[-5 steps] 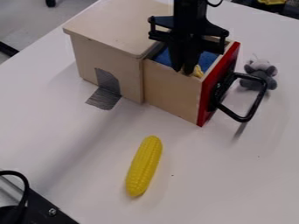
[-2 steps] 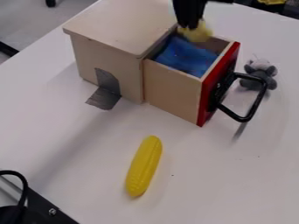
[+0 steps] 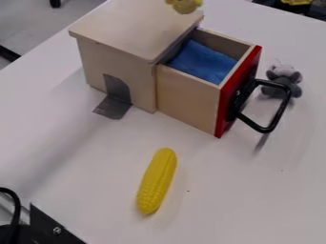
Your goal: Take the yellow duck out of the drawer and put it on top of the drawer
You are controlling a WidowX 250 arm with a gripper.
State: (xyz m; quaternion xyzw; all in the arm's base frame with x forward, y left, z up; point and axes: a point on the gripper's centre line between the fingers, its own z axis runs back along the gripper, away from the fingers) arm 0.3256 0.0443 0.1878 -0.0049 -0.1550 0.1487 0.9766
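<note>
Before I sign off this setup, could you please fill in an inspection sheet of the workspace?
Surface: white table with a few small dark specks.
Drawer: pulled open from the wooden box, blue cloth inside.
Duck: yellow duck out of the drawer, at the top picture edge over the box top; contact cannot be told.
Clutter: yellow corn in front of the box; grey plush toy by the black handle.
Tape: grey strip from the box side onto the table.
Tool: state cannot be told.
Cables: black cable curving at bottom left.
Surroundings: grey floor beyond the table, upper left.
</note>
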